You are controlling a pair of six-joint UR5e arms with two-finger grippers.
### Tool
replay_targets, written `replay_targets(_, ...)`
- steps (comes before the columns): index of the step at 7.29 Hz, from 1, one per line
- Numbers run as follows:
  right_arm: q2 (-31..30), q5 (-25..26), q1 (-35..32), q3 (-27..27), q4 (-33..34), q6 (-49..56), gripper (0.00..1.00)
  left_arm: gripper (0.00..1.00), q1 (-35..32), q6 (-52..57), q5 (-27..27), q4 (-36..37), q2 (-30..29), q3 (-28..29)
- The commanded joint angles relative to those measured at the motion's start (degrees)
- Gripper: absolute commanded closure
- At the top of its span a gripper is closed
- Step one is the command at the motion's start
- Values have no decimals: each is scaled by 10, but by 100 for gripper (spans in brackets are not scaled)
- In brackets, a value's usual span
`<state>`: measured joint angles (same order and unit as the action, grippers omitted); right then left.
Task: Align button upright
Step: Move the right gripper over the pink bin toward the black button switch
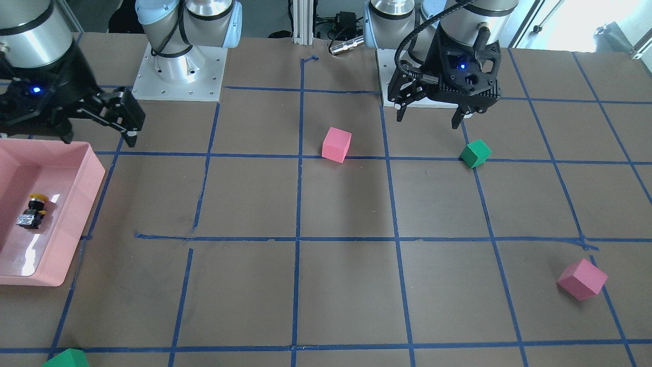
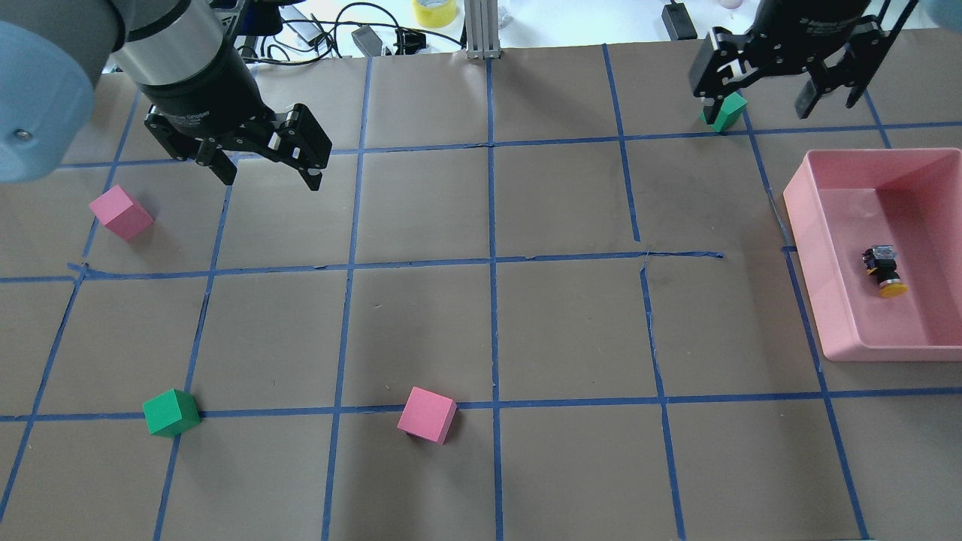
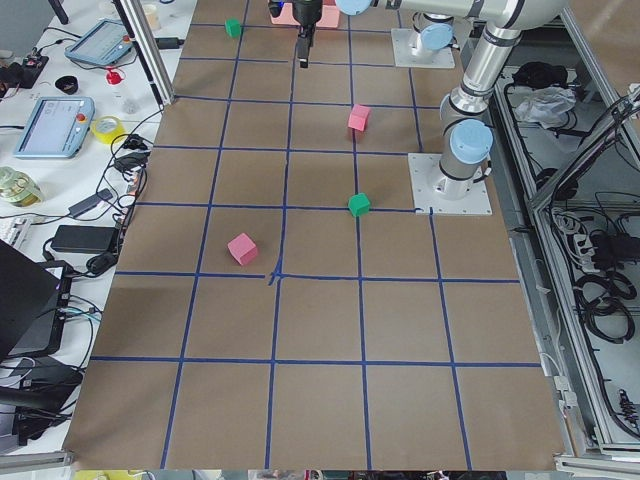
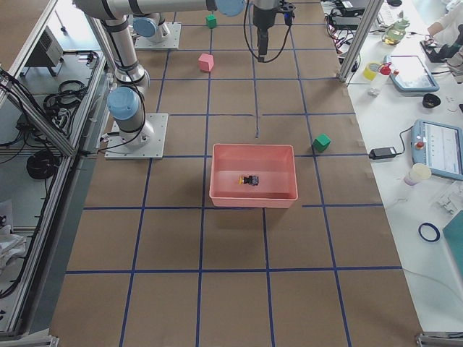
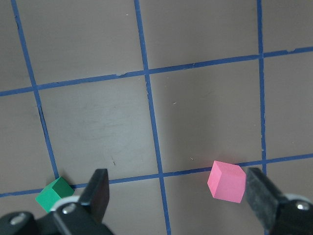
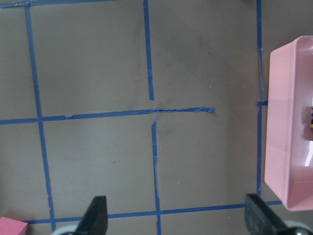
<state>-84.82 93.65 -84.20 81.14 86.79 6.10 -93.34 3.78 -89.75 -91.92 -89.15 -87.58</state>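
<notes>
The button (image 2: pixel 883 269) lies on its side on the floor of the pink tray (image 2: pixel 815 255), its yellow cap toward the robot. It also shows in the front view (image 1: pixel 34 210) and the right side view (image 4: pixel 251 179). My right gripper (image 2: pixel 755 113) is open and empty. It hangs over the table beside the tray, well apart from the button. My left gripper (image 2: pixel 270 176) is open and empty over the table's left half. The right wrist view shows the tray's wall (image 6: pixel 283 122) at its right edge.
A pink cube (image 2: pixel 121 213) lies at the far left, a green cube (image 2: pixel 171 412) at the near left, and a pink cube (image 2: pixel 427 415) near the middle front. Blue tape lines grid the brown table. Both arm bases stand at the robot's edge.
</notes>
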Motion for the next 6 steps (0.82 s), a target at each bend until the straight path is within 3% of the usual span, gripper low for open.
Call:
replay_targets(1, 18, 1, 119, 39, 64, 153, 1, 0, 1, 1, 0, 0, 2, 0)
replay_targets(4, 83, -28, 281, 132, 275, 264, 1, 0, 2, 1, -1, 0, 3, 0)
replay_targets(6, 128, -29, 286, 148, 312, 263, 2, 0, 3, 1, -1, 0, 3, 0)
